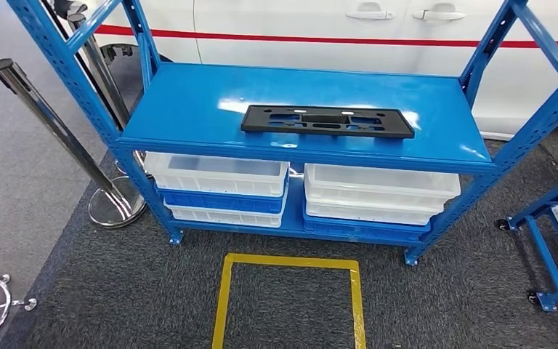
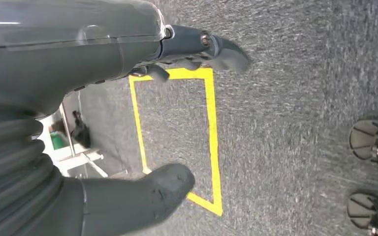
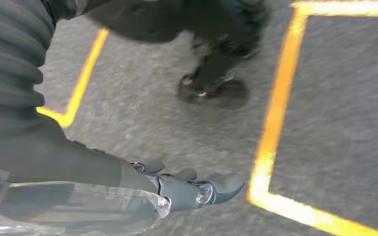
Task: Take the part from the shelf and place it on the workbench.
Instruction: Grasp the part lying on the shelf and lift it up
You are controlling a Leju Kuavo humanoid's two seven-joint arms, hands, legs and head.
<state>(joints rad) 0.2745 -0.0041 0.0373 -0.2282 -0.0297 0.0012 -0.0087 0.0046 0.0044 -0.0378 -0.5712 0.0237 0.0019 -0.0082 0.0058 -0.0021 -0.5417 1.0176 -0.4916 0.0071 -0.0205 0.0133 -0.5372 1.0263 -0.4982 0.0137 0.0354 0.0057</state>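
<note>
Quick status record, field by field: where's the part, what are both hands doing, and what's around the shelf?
part: black flat part lying on the top board of the blue shelf, untouched
left hand: left hand hanging over the carpet, fingers apart, holding nothing
right hand: right hand hanging over the carpet, holding nothing
lower shelf: white and blue bins stacked
floor: yellow tape square in front of the shelf
nearby: chrome post at the shelf's left

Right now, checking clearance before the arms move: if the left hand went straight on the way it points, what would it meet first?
Probably the grey carpet, near the yellow tape square. The left hand hangs above the floor, holding nothing; depth is unclear.
</note>
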